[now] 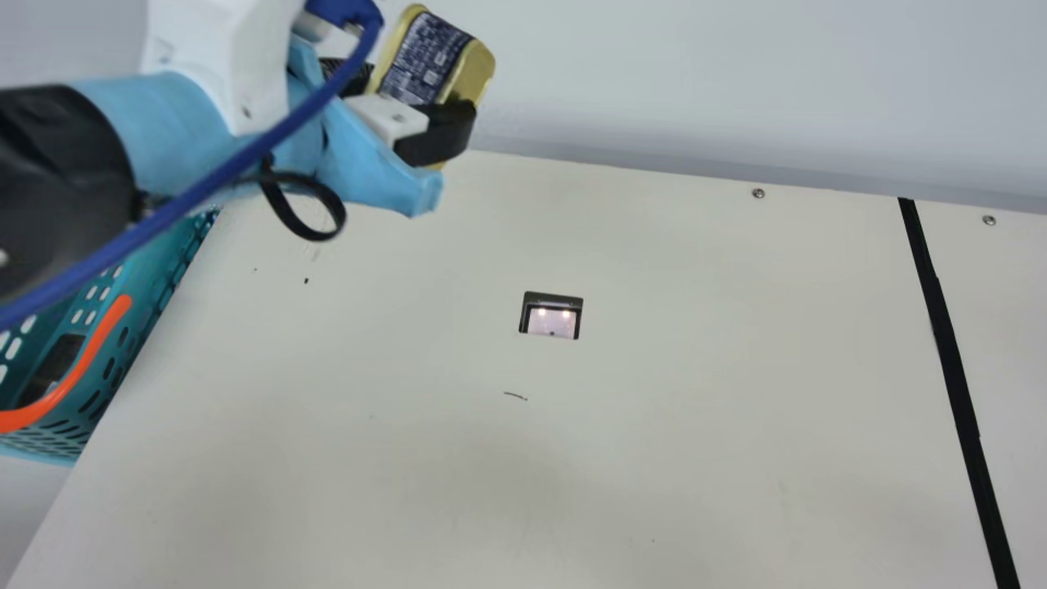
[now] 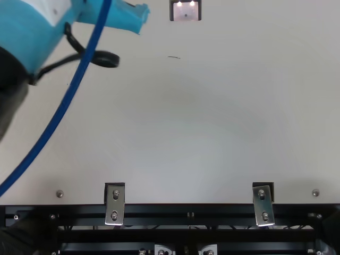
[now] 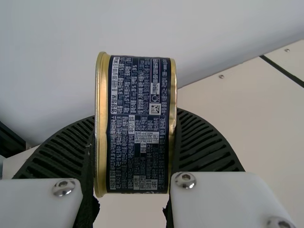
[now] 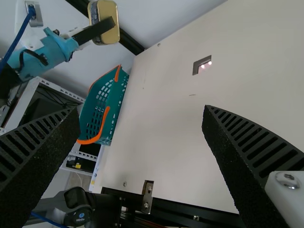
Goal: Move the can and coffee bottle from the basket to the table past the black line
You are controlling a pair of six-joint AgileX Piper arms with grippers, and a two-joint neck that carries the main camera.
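Grips can (image 1: 429, 61) w/ L hand (image 1: 419, 94), up higher than basket (image 1: 141, 311).
Has R hand (image 4: 142, 110) released, blk line (image 1: 950, 352) on counter (image 1: 654, 409) well apart from basket.

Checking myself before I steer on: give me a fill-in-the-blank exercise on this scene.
The left hand grips the can, whose rims are ____.
In the main view, the can is to the ____ of the black line.
The right hand is ____, not shut.
The basket is coloured teal and ____.

Missing words: gold; left; open; orange.
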